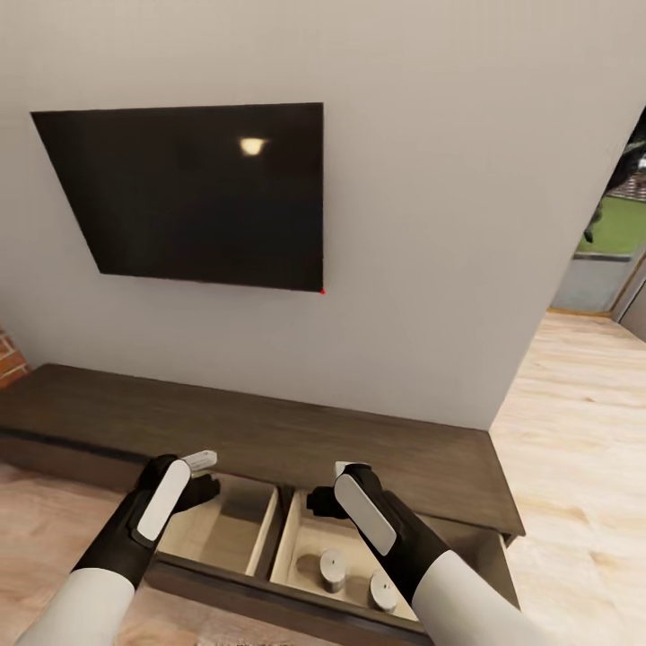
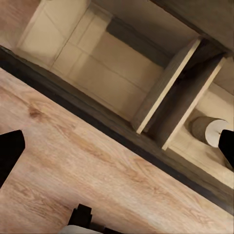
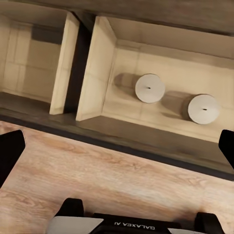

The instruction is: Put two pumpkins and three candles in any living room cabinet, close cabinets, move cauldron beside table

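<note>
The long, low, dark brown cabinet [image 1: 269, 431] stands against the wall with two drawers pulled out. Two tan candles [image 1: 333, 567] [image 1: 383, 590] stand upright in the right drawer [image 3: 161, 122], apart from each other. They also show as candles [image 3: 149, 87] [image 3: 204, 108] in the right wrist view. The left drawer [image 1: 220, 525] looks empty. My left gripper [image 1: 202, 475] hangs open above the left drawer, holding nothing. My right gripper [image 1: 327, 489] hangs open above the right drawer's front edge, also holding nothing. One candle [image 2: 210, 130] shows in the left wrist view. The pumpkins, the third candle and the table are out of view.
A dark flat screen [image 1: 188, 193] hangs on the grey wall above the cabinet. Light wooden floor [image 1: 574, 431] runs to the right toward an opening [image 1: 619, 233] with greenery beyond. A patch of red brick [image 1: 9, 354] shows at the left edge.
</note>
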`<state>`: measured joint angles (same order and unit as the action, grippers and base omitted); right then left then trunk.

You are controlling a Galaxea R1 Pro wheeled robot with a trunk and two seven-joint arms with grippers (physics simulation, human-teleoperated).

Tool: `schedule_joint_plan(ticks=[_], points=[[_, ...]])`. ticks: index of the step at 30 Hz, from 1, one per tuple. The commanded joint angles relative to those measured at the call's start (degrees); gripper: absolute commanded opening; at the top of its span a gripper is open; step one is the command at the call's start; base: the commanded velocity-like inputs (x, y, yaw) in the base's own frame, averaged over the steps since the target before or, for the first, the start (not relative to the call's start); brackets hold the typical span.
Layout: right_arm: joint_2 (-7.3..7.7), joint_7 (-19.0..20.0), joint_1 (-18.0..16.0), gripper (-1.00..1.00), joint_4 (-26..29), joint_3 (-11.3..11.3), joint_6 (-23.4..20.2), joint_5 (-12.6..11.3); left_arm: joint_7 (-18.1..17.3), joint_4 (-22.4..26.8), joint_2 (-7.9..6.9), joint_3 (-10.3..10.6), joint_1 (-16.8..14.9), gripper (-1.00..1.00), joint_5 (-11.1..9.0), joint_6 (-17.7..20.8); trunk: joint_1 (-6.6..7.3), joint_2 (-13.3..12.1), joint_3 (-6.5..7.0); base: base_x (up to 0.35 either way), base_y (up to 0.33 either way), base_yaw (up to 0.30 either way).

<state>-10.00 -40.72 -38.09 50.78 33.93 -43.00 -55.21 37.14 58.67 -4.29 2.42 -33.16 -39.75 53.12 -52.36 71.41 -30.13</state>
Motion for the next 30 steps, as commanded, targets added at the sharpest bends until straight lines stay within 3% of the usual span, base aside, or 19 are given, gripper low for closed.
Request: schedule_joint_plan(ticks=[1, 5, 9, 30], points=[[0.00, -0.6, -0.1, 1.00, 0.0, 0.1, 0.0, -0.5, 0.6, 0.0, -0.35, 0.2, 0.0, 1.00, -0.7, 0.0, 0.00, 0.0, -0.06, 0.000, 0.000, 0.290], [0.00, -0.6, -0.1, 1.00, 0.0, 0.2, 0.0, -0.5, 0.6, 0.0, -1.81, -0.5, 0.0, 1.00, -0.8, 0.0, 0.00, 0.0, -0.06, 0.000, 0.000, 0.290], [0.00, -0.6, -0.1, 1.00, 0.0, 0.2, 0.1, -0.4, 0.6, 0.0, -2.38, -1.7, 0.0, 1.00, -0.8, 0.0, 0.00, 0.0, -0.06, 0.000, 0.000, 0.290], [0.00, -0.6, -0.1, 1.00, 0.1, 0.2, 0.1, -0.4, 0.6, 0.0, -2.52, -2.1, 0.0, 1.00, -0.8, 0.0, 0.00, 0.0, -0.06, 0.000, 0.000, 0.290]])
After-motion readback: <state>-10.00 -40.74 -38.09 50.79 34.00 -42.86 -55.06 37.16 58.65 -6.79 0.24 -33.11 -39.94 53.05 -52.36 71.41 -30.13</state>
